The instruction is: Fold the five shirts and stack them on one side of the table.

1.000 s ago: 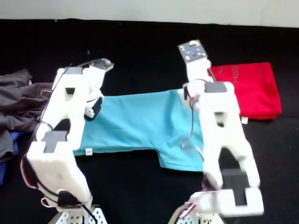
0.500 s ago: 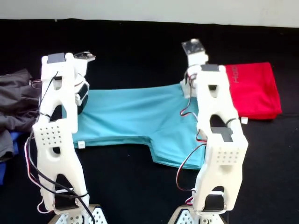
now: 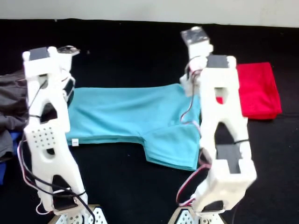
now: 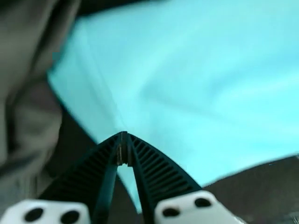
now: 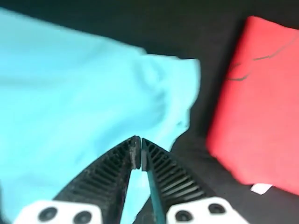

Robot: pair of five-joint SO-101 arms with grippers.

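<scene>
Black table [image 3: 140, 42]: teal shirt [image 3: 131, 114] spread flat, left gripper [image 4: 122, 149] and right gripper [image 5: 140, 153] each clamped on an edge; folded red shirt [image 3: 259, 88] just beside.

Extended forward on both arms, wrists bent down; pinched closed at left gripper [image 4: 122, 151], fingertips meeting; likewise closed at right gripper [image 5: 140, 156].

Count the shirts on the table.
4: teal shirt spread centrally; red shirt folded on the right; grey shirt crumpled at the left edge; blue shirt peeking beneath it. More may hide there.
</scene>
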